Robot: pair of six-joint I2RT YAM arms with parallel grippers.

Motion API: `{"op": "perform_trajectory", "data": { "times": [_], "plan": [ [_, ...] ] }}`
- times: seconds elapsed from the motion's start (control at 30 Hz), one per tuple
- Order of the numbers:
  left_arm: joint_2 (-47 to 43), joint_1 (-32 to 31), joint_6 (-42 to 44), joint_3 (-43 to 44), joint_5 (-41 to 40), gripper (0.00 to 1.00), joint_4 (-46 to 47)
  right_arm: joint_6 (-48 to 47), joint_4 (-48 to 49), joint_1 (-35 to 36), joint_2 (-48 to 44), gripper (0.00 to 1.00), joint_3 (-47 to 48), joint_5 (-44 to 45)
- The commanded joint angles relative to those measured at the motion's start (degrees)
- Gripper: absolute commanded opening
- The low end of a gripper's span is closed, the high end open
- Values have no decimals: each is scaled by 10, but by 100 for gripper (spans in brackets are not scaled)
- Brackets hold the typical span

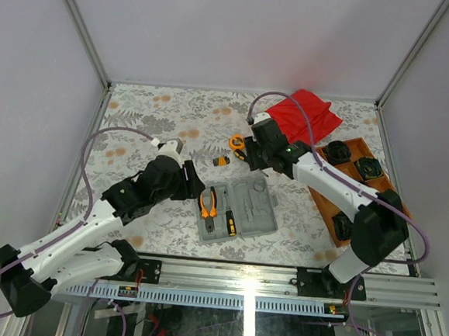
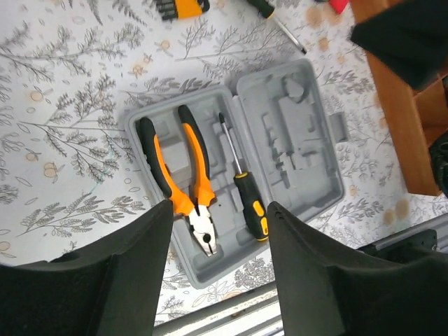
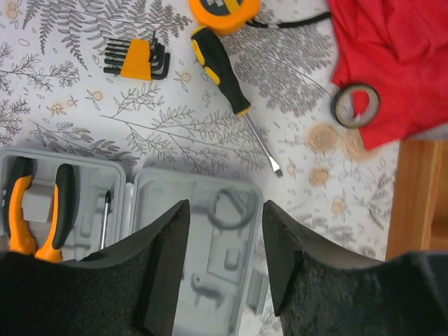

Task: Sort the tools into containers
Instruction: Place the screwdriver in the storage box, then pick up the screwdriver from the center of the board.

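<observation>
Just past my left gripper's parted, empty fingers, pliers and a screwdriver sit in the grey case's fitted slots. Beyond my right gripper's spread fingers lie a loose screwdriver, hex keys and tape measure.

txt: none legible | brands/nos: none | tape measure face: too blurry
</observation>
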Motion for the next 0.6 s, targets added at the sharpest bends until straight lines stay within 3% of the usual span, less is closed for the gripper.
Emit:
{"op": "perform_trajectory", "data": {
  "times": [0.0,0.1,0.37,0.57],
  "plan": [
    [-8,2,68,70,-40,56,-111,-97,37,-26,63,54,46,-88],
    [-15,2,98,86,-55,55,-134,-139,52,-41,111,58,65,-114],
    [-53,2,127,54,16,56,-78,-241,27,-72,218,61,139,-218],
    [-57,2,124,51,15,56,-76,-274,10,-84,269,60,175,-227]
  ]
}}
